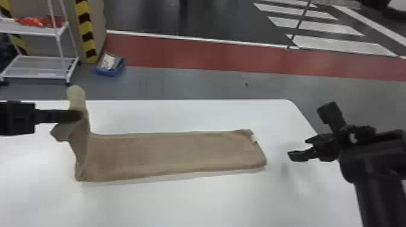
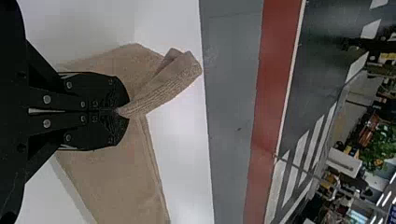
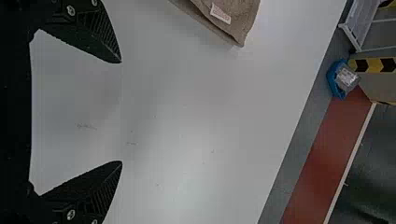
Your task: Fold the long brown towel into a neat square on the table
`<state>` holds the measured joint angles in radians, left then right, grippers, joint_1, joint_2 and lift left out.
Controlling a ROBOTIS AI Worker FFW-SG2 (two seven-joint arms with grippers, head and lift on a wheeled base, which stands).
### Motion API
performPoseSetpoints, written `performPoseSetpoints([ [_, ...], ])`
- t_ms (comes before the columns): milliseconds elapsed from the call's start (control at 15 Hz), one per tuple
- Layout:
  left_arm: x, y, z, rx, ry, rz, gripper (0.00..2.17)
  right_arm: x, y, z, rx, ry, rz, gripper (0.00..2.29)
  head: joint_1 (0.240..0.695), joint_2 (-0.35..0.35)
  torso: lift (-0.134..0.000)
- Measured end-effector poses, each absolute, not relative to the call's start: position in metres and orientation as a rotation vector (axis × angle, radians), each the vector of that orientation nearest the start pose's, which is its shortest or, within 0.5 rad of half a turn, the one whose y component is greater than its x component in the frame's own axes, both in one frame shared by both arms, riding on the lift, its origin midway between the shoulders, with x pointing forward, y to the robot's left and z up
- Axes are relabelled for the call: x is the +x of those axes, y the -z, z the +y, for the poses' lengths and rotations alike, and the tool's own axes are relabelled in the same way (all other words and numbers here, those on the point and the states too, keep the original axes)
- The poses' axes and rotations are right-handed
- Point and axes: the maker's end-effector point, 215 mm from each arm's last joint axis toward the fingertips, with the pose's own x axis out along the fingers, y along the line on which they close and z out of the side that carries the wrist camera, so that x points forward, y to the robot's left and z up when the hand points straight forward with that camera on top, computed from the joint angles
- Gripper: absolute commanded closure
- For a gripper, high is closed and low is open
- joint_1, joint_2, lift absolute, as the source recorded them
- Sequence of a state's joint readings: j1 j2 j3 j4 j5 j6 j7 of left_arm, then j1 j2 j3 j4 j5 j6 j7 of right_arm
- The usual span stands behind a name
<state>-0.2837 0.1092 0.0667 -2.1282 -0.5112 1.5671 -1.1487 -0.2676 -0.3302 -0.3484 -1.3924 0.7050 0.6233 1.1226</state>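
Observation:
My left gripper (image 1: 77, 115) is shut on the raised left end of the brown towel (image 1: 172, 151), holding it above the table. From there the towel runs down and lies flat as a long strip to the right, a small pale tag near its far right corner. The left wrist view has the left gripper (image 2: 122, 112) pinching a ribbed edge of the towel (image 2: 116, 179). Right of the towel, apart from it, is my right gripper (image 1: 297, 149). In the right wrist view the right gripper (image 3: 121, 112) stands open with nothing between its fingers; the tagged towel corner (image 3: 240, 23) is beyond.
The white table (image 1: 196, 116) has its far edge behind the towel and its right edge under the right arm. On the floor beyond are a white shelf rack (image 1: 39, 66) and a blue bin (image 1: 110, 71), near a yellow-and-black striped post (image 1: 84, 30).

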Motion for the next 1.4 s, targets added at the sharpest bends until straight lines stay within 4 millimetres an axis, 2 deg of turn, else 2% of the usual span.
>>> performPoseSetpoints([
  [133, 0.517, 0.273, 0.170, -0.163, 0.556, 0.689, 2.14, 0.526, 0.437, -0.486, -0.335, -0.309, 0.873, 0.12, 0.695, -0.307, -0.124],
  [267, 0.514, 0.265, 0.135, -0.136, 0.605, 0.670, 2.14, 0.525, 0.435, -0.486, -0.336, -0.308, 0.871, 0.12, 0.695, -0.350, -0.124],
  [333, 0.512, 0.262, 0.119, -0.124, 0.625, 0.664, 2.14, 0.524, 0.434, -0.487, -0.337, -0.306, 0.870, 0.12, 0.695, -0.350, -0.124],
  [467, 0.510, 0.266, 0.101, -0.081, 0.633, 0.672, 2.14, 0.522, 0.433, -0.487, -0.335, -0.301, 0.872, 0.12, 0.695, -0.350, -0.124],
  [800, 0.505, 0.282, 0.073, -0.008, 0.651, 0.708, 2.14, 0.521, 0.435, -0.486, -0.331, -0.301, 0.875, 0.12, 0.695, -0.350, -0.124],
  [1267, 0.505, 0.314, 0.045, 0.109, 0.634, 0.774, 2.13, 0.521, 0.436, -0.484, -0.328, -0.302, 0.876, 0.12, 0.695, -0.350, -0.124],
  [1400, 0.502, 0.327, 0.035, 0.143, 0.629, 0.797, 2.02, 0.520, 0.436, -0.486, -0.326, -0.298, 0.875, 0.12, 0.695, -0.350, -0.124],
])
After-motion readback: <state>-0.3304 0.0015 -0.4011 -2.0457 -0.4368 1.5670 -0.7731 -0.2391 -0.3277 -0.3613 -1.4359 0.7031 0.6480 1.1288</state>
